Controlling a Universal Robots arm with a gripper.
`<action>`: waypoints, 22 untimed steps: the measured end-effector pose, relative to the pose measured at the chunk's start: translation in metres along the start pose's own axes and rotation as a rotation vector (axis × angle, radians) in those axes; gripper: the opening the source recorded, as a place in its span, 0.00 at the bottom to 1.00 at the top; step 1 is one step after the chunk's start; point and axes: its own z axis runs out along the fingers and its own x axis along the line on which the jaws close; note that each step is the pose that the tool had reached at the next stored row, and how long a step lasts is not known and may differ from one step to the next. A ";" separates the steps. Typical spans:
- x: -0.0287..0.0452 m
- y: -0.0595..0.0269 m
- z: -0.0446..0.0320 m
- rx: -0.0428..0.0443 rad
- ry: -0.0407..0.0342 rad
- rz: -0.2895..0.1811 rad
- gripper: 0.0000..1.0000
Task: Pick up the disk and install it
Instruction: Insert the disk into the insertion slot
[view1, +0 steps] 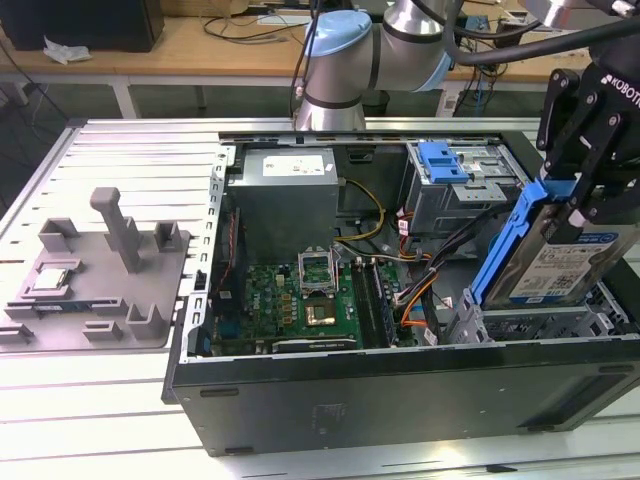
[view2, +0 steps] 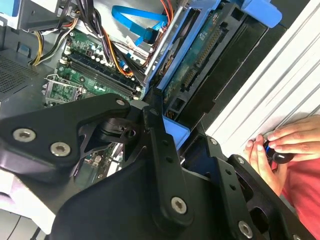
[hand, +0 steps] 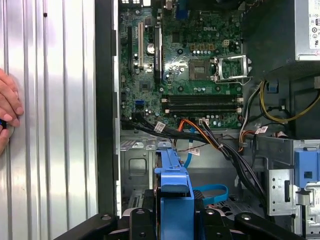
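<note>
Closest to your wrist cameras, the black two-finger gripper (hand: 174, 210) is clamped on the blue plastic edge of the disk (view1: 562, 265), a flat silver hard drive with a white-and-blue label in a blue carrier bracket. Your pickup looks done. The disk hangs tilted just below the gripper, over the grey metal drive cage (view1: 520, 325) at the exterior view's right of the open black computer case (view1: 400, 400). It isn't seated yet.

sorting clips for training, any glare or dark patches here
Exterior view: even light, no glare on the silver hard drive in its blue plastic bracket; the ribbed metal table looks washed out. First wrist view: bright streaks on that table. Second wrist view: the black robot hand is dark in the foreground.
</note>
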 end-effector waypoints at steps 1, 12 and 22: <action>0.0000 0.0000 0.0009 0.0000 0.0000 0.000 0.37; 0.0002 -0.0002 0.0132 0.0000 0.0000 0.000 0.37; 0.0003 -0.0003 0.0199 0.0000 0.0000 0.000 0.37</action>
